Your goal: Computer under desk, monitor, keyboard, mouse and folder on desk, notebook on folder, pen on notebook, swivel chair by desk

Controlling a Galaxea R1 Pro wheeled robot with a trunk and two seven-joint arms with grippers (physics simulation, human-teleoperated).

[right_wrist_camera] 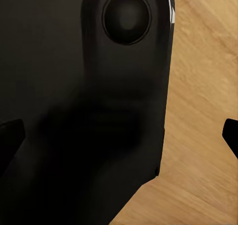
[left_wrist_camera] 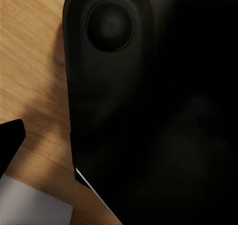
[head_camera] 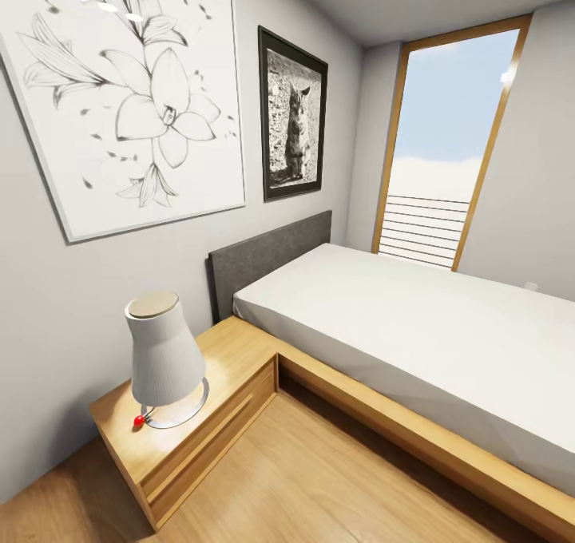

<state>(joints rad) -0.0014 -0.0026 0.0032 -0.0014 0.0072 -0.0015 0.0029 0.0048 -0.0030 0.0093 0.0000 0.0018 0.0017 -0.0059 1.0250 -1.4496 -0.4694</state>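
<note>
Wood-framed bed (head_camera: pixel 415 351) with grey headboard fills the right of the head view, window (head_camera: pixel 447 144) beyond. Two framed pictures, flower (head_camera: pixel 120 96) and cat (head_camera: pixel 293 113), hang above. White lamp (head_camera: pixel 164 359) on nightstand (head_camera: pixel 184 423). Desk items unseen. Claw states: cannot tell; wrist views face dark robot body (left_wrist_camera: pixel 163 111).

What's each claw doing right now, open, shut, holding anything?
Left claw: cannot tell; one dark fingertip shows, nothing visibly held.
Right claw: open, holding nothing.
</note>
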